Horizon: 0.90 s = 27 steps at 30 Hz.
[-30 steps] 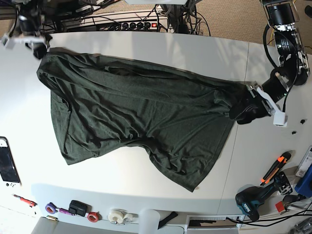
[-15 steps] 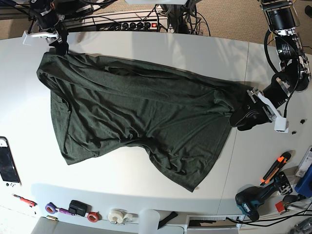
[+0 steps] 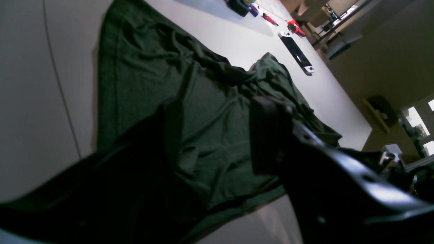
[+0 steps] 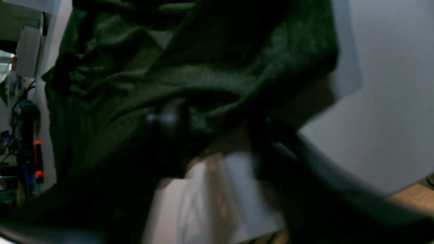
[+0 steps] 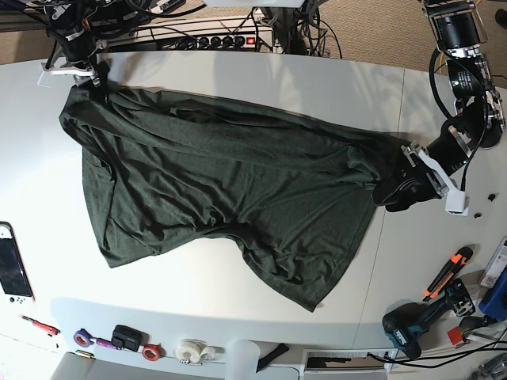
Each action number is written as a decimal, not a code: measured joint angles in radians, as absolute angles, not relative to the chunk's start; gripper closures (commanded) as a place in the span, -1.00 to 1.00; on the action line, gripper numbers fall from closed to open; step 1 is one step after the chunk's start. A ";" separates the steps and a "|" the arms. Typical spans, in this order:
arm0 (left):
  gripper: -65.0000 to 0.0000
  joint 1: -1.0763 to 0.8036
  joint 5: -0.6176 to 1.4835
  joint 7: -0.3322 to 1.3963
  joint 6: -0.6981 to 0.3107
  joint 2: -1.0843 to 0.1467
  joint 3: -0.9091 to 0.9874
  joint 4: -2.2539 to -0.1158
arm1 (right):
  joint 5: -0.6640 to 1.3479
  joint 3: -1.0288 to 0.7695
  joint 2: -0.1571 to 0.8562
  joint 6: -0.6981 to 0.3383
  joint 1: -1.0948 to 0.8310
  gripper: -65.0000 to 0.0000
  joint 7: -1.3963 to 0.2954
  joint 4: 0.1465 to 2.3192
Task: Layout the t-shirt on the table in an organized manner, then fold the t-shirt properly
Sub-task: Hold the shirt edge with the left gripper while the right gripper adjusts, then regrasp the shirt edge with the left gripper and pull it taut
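T-shirt is the landmark here: dark green, it lies spread but rumpled across the middle of the white table, stretched on a slant from the table's far left corner toward its right edge, with creases running along its length and a loose point of cloth hanging toward the near edge. At the shirt's far left corner sits the right gripper; the wrist view there is dark and blurred, with green folds bunched against the fingers, and I cannot tell whether the jaws are parted or pinching cloth. At the shirt's opposite, right end the left gripper is raised over the bunched fabric; its wrist view shows two black fingers standing apart with cloth lying between and beneath them, the jaws spread and not visibly clamped on anything. Beside the shirt's left side, at the table's left edge, lies a handheld console. Beyond the shirt's near hem, along the table's front edge, sit tape rolls and small tools. Off the shirt's right end, past the seam in the tabletop, lie an orange-handled cutter and a teal drill. Behind the shirt, past the table's far edge, is a power strip.
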State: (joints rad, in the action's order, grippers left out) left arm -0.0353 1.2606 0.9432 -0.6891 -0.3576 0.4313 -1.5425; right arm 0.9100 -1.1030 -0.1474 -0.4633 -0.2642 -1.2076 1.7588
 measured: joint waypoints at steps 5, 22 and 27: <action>0.00 -0.036 1.289 0.982 -0.690 -0.387 0.431 -1.542 | 0.846 -1.103 -0.128 -0.472 -0.264 1.00 -1.166 1.757; -0.22 -0.261 1.292 1.039 -0.612 -0.483 0.460 -1.542 | 0.676 -1.103 0.041 -0.471 -0.266 1.00 -1.152 1.756; -0.33 -0.265 1.225 1.016 -0.530 -0.482 0.460 -1.541 | 0.672 -1.103 0.064 -0.472 -0.269 1.00 -1.174 1.756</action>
